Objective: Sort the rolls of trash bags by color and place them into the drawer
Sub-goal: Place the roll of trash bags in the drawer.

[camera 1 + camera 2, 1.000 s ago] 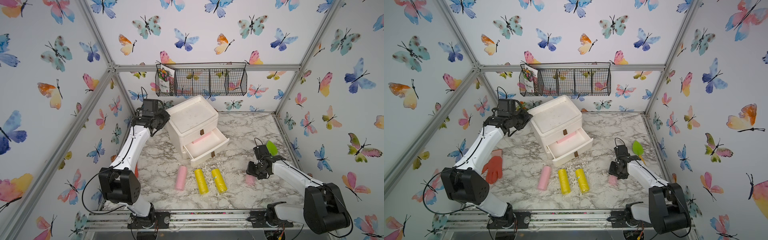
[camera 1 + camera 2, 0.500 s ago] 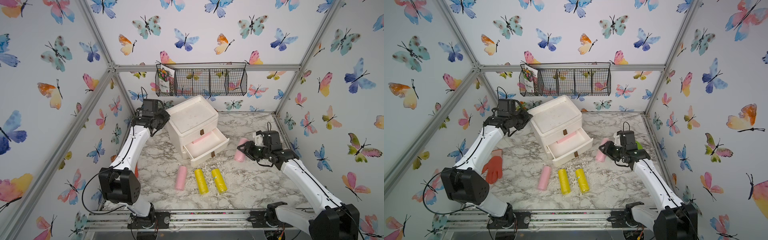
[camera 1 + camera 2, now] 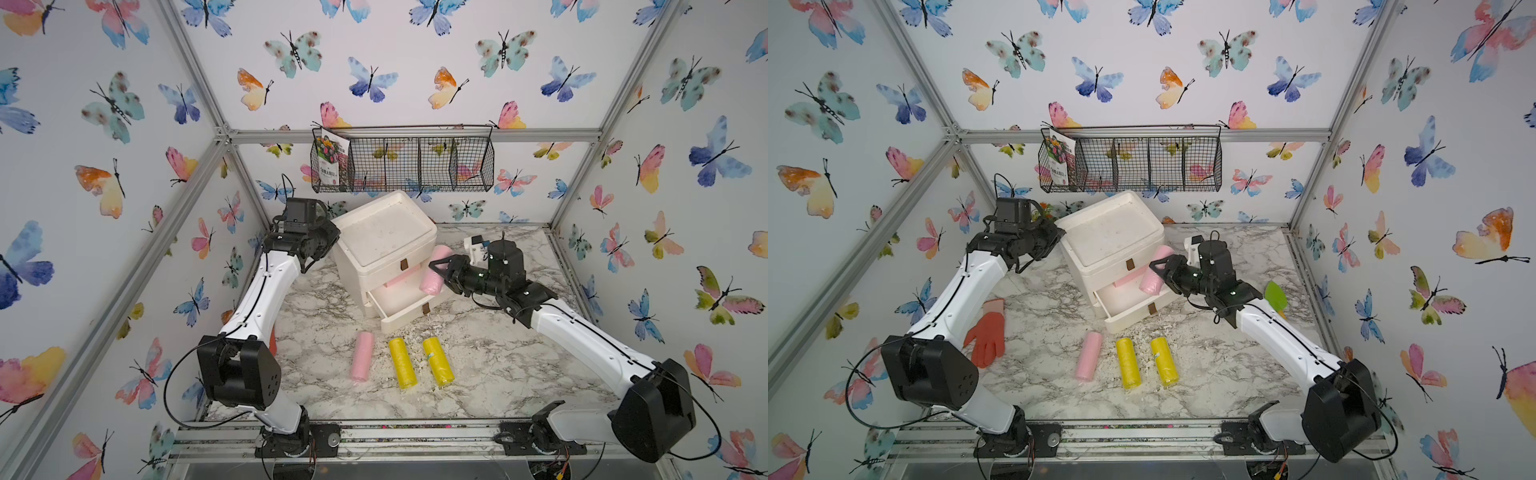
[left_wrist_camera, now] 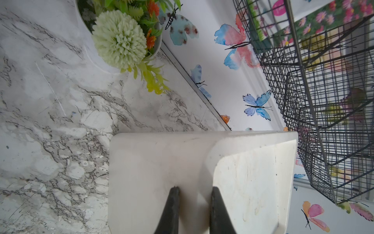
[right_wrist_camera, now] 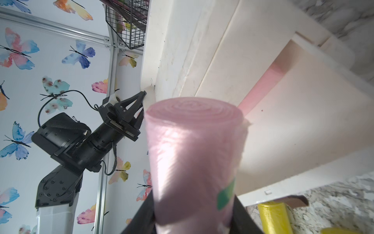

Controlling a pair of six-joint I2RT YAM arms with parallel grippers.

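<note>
A white cabinet (image 3: 384, 232) stands at the back, its lower drawer (image 3: 409, 318) pulled out. A pale pink roll (image 3: 401, 277) lies at the drawer's back. My right gripper (image 3: 441, 272) is shut on another pink roll (image 3: 434, 272), held tilted over the drawer's right end; in the right wrist view this roll (image 5: 194, 152) fills the space between the fingers. On the table in front lie one pink roll (image 3: 361, 356) and two yellow rolls (image 3: 402, 362) (image 3: 437, 360). My left gripper (image 4: 195, 188) is shut on the cabinet's top rim (image 4: 202, 162) at its left corner.
A black wire basket (image 3: 403, 164) with a seed packet hangs on the back wall above the cabinet. A red glove (image 3: 988, 332) lies by the left arm. A green trowel (image 3: 1276, 296) lies at the right wall. A flower pot (image 4: 119, 36) stands behind the cabinet.
My right arm has lifted a pink roll from the table's right front and carried it back and left to above the open drawer. The left arm has not moved.
</note>
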